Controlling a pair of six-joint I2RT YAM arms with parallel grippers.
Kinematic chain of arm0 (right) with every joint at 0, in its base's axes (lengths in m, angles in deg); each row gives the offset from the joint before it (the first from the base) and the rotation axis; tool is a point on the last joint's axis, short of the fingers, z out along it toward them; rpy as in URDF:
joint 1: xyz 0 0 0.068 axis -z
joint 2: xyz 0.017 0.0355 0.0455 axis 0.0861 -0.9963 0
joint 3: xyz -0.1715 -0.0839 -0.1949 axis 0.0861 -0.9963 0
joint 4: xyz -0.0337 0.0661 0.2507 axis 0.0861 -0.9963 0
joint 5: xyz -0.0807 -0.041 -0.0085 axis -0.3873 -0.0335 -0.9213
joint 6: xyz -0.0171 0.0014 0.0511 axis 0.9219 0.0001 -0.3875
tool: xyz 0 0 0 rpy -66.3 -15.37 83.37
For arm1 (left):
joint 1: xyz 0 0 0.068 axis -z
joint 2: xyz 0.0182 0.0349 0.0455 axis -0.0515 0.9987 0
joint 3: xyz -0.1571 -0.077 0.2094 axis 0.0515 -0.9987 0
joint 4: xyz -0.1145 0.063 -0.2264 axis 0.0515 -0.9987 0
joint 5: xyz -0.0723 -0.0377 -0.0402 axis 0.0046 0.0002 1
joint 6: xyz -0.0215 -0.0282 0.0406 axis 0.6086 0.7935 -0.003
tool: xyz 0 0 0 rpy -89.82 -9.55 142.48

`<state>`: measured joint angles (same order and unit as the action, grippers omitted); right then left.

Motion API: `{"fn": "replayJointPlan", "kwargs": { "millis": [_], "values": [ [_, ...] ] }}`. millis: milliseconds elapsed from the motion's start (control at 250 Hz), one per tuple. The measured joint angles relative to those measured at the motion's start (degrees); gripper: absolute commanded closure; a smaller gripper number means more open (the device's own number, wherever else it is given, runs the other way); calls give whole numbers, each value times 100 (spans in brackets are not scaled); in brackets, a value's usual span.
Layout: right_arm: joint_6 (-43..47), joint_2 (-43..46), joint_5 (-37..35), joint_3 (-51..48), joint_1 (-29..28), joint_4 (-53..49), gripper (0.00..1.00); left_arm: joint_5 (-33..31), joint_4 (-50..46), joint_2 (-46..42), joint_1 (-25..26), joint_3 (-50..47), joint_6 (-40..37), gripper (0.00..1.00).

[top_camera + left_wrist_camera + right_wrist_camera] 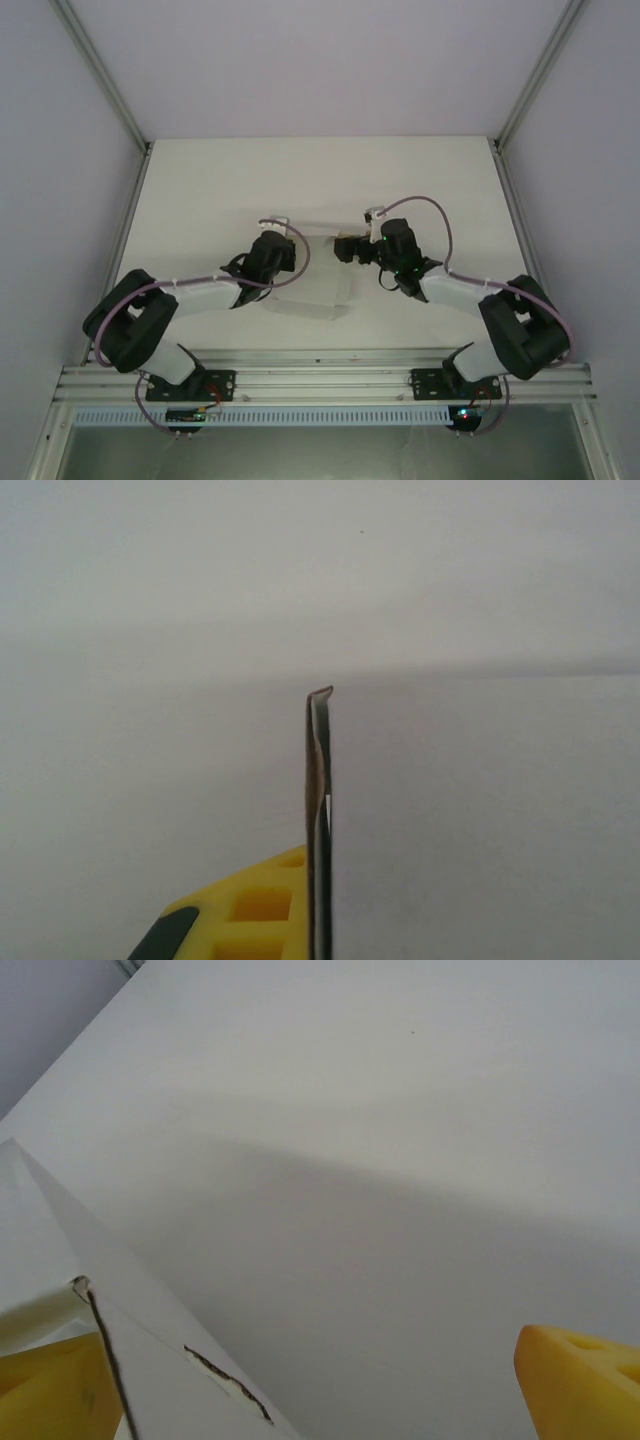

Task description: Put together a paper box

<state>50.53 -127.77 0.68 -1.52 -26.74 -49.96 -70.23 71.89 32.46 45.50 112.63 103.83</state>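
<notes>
The paper box (325, 288) is a thin white card piece lying between the two arms in mid-table, hard to tell from the white surface. My left gripper (288, 262) is at its left side. In the left wrist view a card panel (318, 780) stands edge-on, with one yellow finger (250, 915) pressed flat against it; the other finger is hidden behind the card. My right gripper (348, 248) is at the box's upper right, open. Its yellow fingers (575, 1380) stand wide apart, and a white flap (150, 1370) with a torn edge lies over the left one.
The white table (320, 180) is walled by white panels and aluminium posts (100, 75) on both sides. The mounting rail (320, 375) with the arm bases runs along the near edge.
</notes>
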Motion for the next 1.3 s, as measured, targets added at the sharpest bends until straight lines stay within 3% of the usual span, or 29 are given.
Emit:
{"fn": "replayJointPlan", "kwargs": {
  "millis": [336,556,916,1304],
  "values": [
    [-61,1587,-1051,-129,-9,-1950,1,-238,-378,-240,33,0,92,100],
    [-81,1714,-1038,-442,90,-2608,1,-254,-658,-442,33,76,140,100],
    [-81,892,-946,-431,90,-2345,1,-168,-745,-575,33,85,140,100],
    [74,855,-669,-428,-181,-1565,1,-55,-850,-426,33,243,153,100]
  ]
}}
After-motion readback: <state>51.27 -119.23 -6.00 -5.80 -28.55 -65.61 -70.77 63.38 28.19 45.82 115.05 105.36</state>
